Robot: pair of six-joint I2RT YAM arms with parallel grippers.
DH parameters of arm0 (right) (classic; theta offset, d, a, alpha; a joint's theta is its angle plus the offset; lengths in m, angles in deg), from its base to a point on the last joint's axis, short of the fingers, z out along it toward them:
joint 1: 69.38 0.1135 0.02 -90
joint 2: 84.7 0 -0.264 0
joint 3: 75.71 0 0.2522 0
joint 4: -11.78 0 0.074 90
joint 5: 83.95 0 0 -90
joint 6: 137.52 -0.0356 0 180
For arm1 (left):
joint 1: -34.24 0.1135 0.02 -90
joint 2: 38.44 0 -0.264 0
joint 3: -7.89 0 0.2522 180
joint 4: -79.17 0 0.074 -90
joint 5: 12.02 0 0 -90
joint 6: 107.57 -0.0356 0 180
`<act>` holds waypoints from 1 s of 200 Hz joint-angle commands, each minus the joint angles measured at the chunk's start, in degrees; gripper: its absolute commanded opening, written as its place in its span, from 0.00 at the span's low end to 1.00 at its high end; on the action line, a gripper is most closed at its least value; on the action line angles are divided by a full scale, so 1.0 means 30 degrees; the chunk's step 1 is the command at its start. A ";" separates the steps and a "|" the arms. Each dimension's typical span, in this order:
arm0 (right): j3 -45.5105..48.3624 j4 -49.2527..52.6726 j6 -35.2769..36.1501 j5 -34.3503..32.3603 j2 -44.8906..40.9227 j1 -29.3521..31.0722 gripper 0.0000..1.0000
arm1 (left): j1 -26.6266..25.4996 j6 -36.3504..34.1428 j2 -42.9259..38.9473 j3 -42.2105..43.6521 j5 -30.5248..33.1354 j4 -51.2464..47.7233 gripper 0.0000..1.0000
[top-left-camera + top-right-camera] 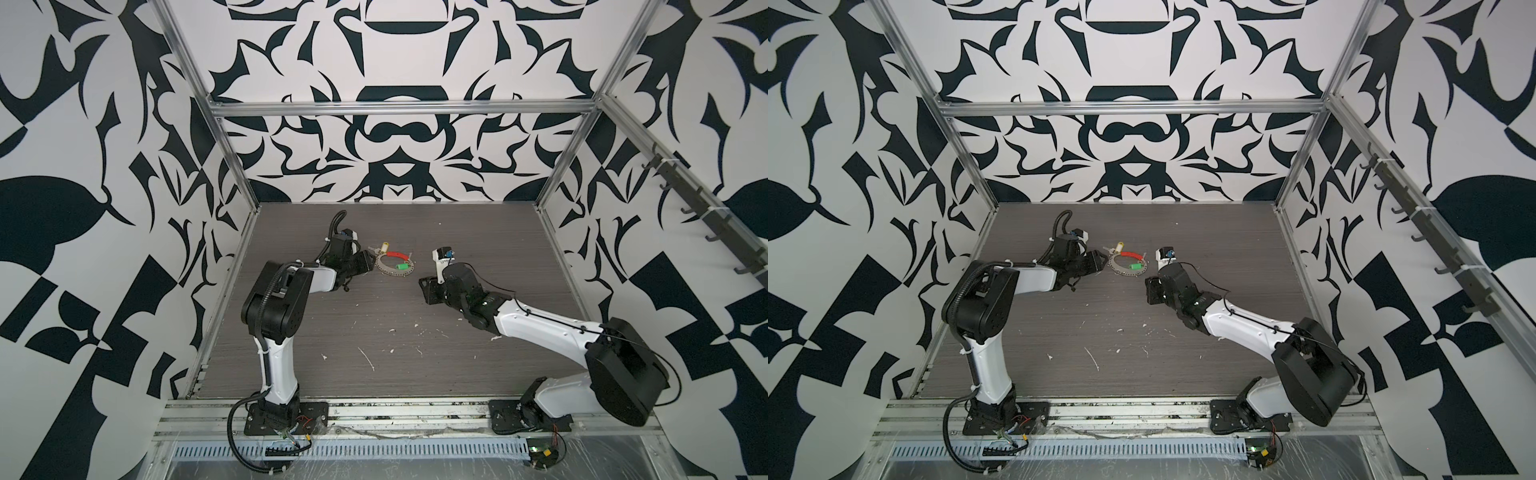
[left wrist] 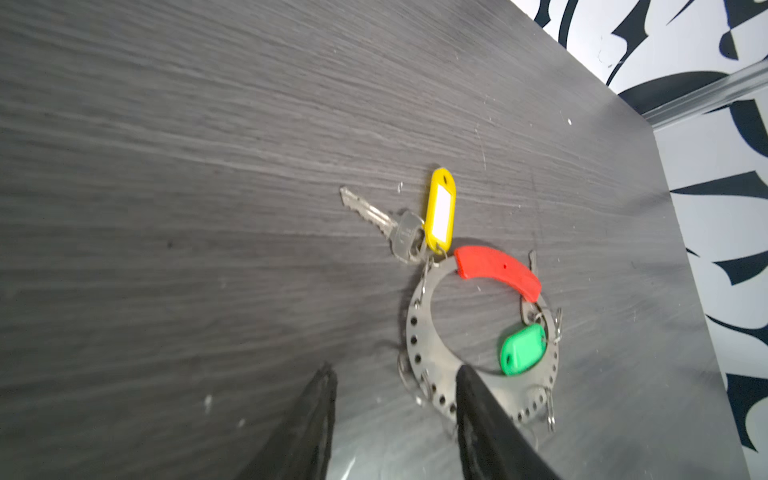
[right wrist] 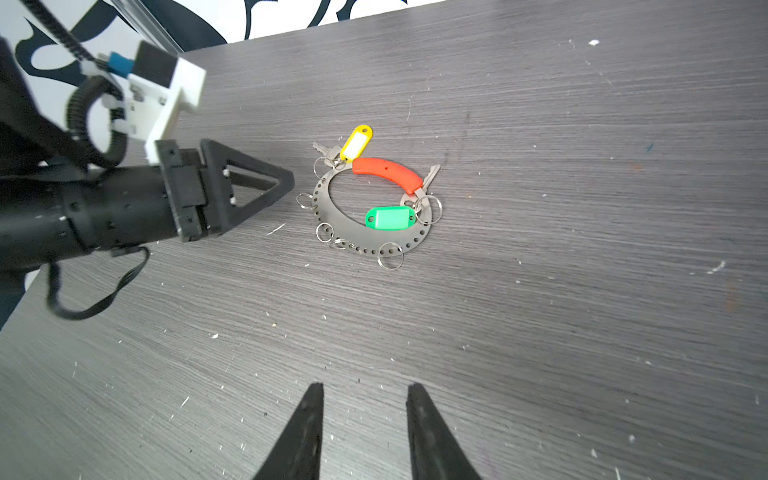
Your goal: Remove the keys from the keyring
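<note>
Nearest me, the right claw (image 3: 365, 386) hangs released and empty at four o'clock of the keyring (image 1: 395, 273), apart from it. The left claw (image 2: 395, 368), jaws parted, grips nothing at nine o'clock, just beside it. The keyring lies flat on the tabletop (image 1: 374, 324). Green key (image 1: 402, 266) at three o'clock and yellow key (image 1: 390, 248) at twelve look attached. Everything's left, I'd say.

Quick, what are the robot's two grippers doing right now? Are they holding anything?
Left gripper: open, holding nothing, right by the keyring.
Right gripper: open, holding nothing.
</note>
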 commanded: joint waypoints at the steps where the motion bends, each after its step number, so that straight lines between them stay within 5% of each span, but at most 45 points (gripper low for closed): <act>1: 0.0313 -0.0508 0.0121 -0.0351 -0.1040 0.0045 0.36 | -0.0111 0.0162 0.0552 -0.0705 0.0131 0.1185 0.46; 136: 0.1108 -0.0098 0.0297 -0.1364 -0.1585 0.0001 0.36 | -0.0609 -0.0057 0.2821 -0.3051 -0.0074 0.0759 0.25; 200: 0.1380 0.0073 0.0151 -0.2709 -0.1924 -0.0025 0.36 | -0.0908 -0.0576 0.2368 -0.2871 -0.0038 0.0961 0.03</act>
